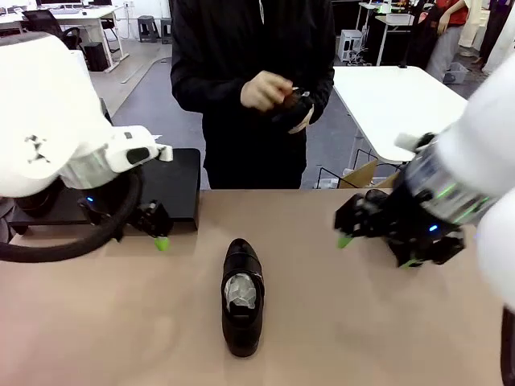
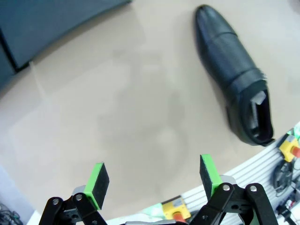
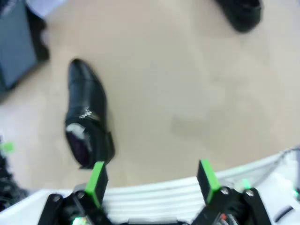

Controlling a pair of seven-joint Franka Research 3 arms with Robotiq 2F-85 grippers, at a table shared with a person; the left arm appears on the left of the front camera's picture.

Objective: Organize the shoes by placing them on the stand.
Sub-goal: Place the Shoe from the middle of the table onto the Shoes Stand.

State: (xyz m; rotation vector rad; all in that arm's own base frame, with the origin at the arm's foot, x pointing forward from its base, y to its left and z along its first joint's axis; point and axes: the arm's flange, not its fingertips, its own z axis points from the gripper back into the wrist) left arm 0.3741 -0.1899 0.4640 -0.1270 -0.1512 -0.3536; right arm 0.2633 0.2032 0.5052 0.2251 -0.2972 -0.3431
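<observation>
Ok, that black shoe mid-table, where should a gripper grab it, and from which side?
Probably the ankle collar, coming from above with one finger on each side wall. The shoe stands upright on its sole, toe toward the person, so the collar is its highest part; the glossy toe slopes away.

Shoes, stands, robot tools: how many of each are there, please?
Black leather shoes on the table: 2
Dark shoe-like thing in the person's hands: 1
Black stand: 1
Tools: 2 (left tool, right tool, both open)
Total: 6
</observation>
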